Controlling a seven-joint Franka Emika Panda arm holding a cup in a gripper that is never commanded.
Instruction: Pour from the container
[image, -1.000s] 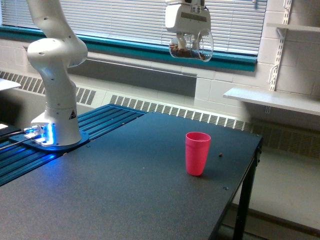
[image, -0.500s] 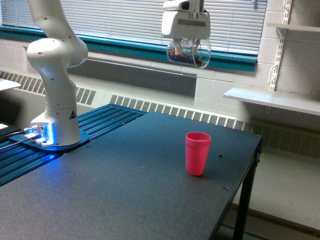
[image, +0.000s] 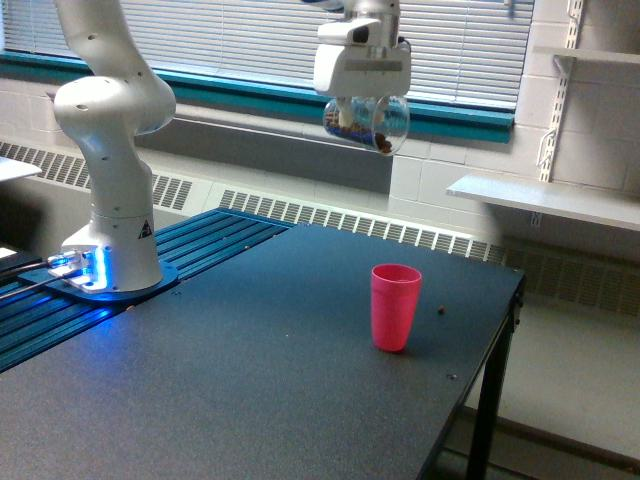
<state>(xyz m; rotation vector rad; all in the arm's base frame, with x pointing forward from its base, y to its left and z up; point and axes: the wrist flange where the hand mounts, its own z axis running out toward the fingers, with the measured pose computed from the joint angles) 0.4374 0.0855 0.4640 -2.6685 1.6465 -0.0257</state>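
I see my gripper (image: 365, 112) clenched on the clear plastic container (image: 367, 123), high above the opaque pink cup (image: 395, 306), open air between.

One view only — an exterior camera set off the arm, a little above table (image: 250, 400) height and fairly near. It looks across the table toward the window (image: 250, 40) wall. The arm's base (image: 110, 270) stands at the exterior view's left; the table's edge falls away at the exterior view's right — nothing is shared with another view.
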